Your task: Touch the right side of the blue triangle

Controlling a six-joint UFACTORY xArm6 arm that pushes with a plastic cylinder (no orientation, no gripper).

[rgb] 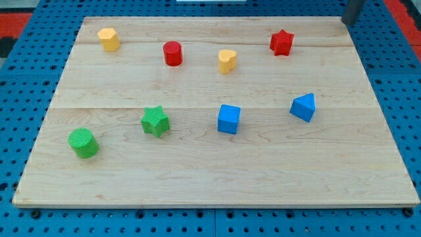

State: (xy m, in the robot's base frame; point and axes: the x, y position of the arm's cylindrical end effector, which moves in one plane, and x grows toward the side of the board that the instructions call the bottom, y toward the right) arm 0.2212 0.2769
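Note:
The blue triangle (303, 106) lies on the wooden board (217, 171) at the view's right, a little below mid-height. My rod shows only at the view's top right corner, and my tip (346, 22) ends at the board's top right edge. The tip is far above and to the right of the blue triangle and touches no block. A blue cube (229, 119) sits to the left of the triangle.
Along the view's top stand a yellow hexagon (108, 39), a red cylinder (173, 53), a yellow heart-like block (227, 60) and a red star (281, 42). A green star (155, 121) and a green cylinder (83, 143) sit lower left. Blue pegboard surrounds the board.

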